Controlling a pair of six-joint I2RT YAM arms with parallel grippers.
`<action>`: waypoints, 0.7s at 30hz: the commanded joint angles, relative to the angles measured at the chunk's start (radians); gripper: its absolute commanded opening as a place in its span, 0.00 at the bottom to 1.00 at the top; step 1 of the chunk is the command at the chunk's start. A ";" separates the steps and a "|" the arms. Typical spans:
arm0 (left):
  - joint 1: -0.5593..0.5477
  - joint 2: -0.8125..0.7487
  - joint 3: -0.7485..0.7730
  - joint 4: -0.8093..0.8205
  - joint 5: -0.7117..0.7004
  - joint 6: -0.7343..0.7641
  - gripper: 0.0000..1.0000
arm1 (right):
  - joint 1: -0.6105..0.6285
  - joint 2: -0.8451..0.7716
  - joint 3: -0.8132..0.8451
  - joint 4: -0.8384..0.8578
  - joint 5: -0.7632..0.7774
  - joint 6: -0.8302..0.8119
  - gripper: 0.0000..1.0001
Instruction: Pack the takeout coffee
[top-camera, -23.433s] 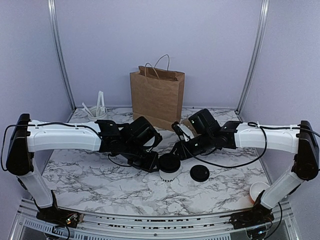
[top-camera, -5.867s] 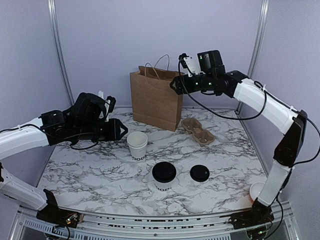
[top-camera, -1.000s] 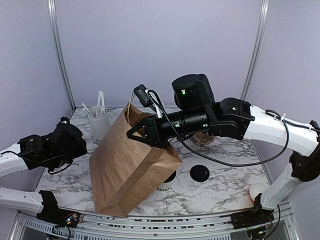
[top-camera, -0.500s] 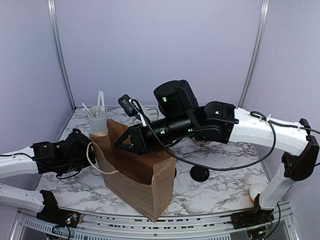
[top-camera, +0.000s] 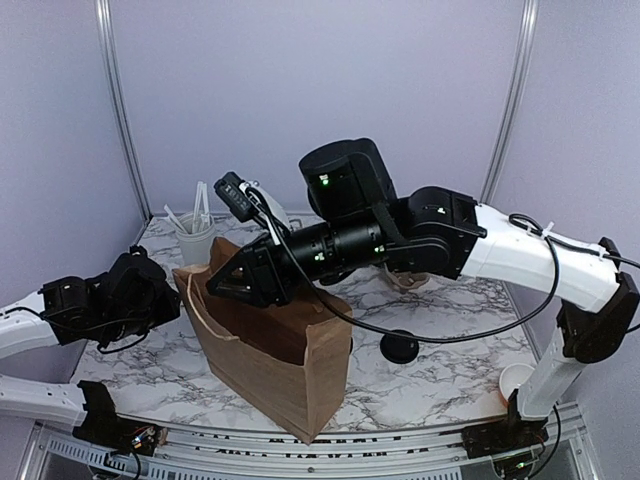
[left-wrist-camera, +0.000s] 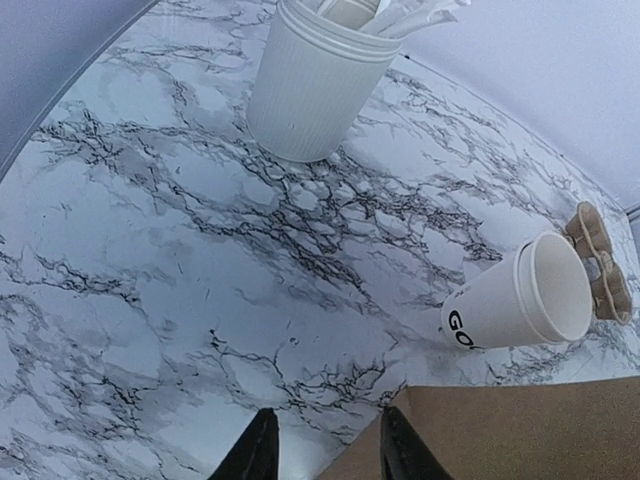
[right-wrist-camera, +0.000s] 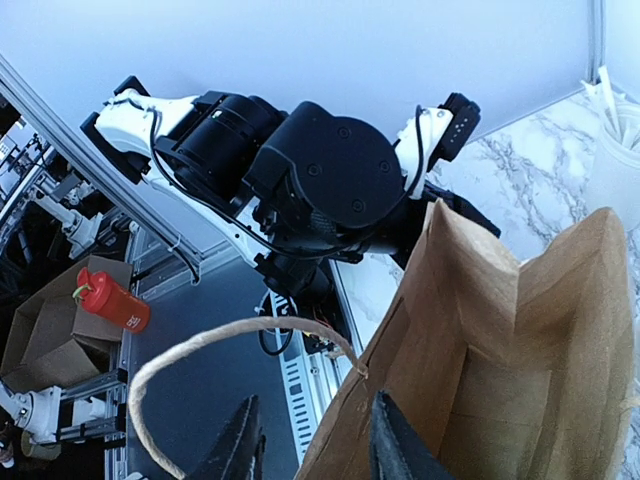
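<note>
I see the brown paper bag (top-camera: 270, 350) standing upright on the marble tabletop (top-camera: 450, 365), and the right wrist view looks into its open mouth. The right pincer (right-wrist-camera: 317, 400) is at the bag's upper rim, on the side toward the left arm, with its jaws parted a moderate way. The rim's paper edge runs up between the fingers. It looks loose rather than pinched, though that view is too tight for me to be sure. The bag's twine handle (right-wrist-camera: 200, 345) loops free just beside it.

The left pincer (left-wrist-camera: 329, 412) hangs low over the tabletop beside the bag. Its jaws are narrowly apart with marble and the bag's edge showing between them, and one finger is just beside the bag's edge.

The lidded takeout coffee stands behind the bag, mostly hidden from view.

A lidless cup (left-wrist-camera: 520, 300) stands upright near the bag. A stirrer cup (left-wrist-camera: 310, 85) stands further back, and a black lid (top-camera: 400, 347) lies right of the bag.
</note>
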 joint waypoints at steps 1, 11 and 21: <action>0.005 -0.023 0.095 -0.091 -0.075 0.020 0.35 | 0.005 -0.052 0.090 -0.043 0.041 -0.103 0.38; 0.005 -0.072 0.291 -0.266 -0.080 0.052 0.35 | -0.003 -0.048 0.244 -0.141 0.167 -0.264 0.52; 0.005 -0.089 0.442 -0.420 0.213 -0.001 0.42 | -0.174 -0.202 0.090 -0.113 0.184 -0.309 0.57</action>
